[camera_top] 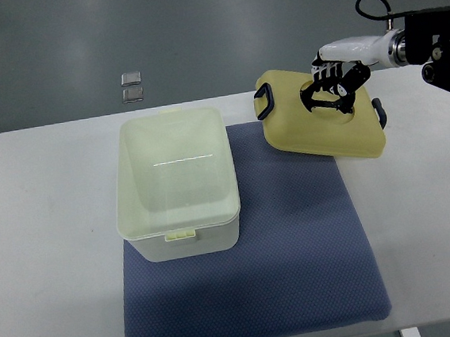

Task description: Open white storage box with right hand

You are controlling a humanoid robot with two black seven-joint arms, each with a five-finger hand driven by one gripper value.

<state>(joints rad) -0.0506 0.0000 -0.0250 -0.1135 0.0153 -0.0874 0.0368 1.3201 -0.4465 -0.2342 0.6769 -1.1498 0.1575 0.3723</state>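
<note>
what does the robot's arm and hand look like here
Only the right arm shows, at the top right. Its hand is white-backed with thin black fingers and whitish knuckle segments. Behind it come a silver wrist collar and a black housing, with a black cable looping above. No markings are legible.

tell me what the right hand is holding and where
The right hand holds the yellow lid by its central recess, tilted beside the open white box.
</note>
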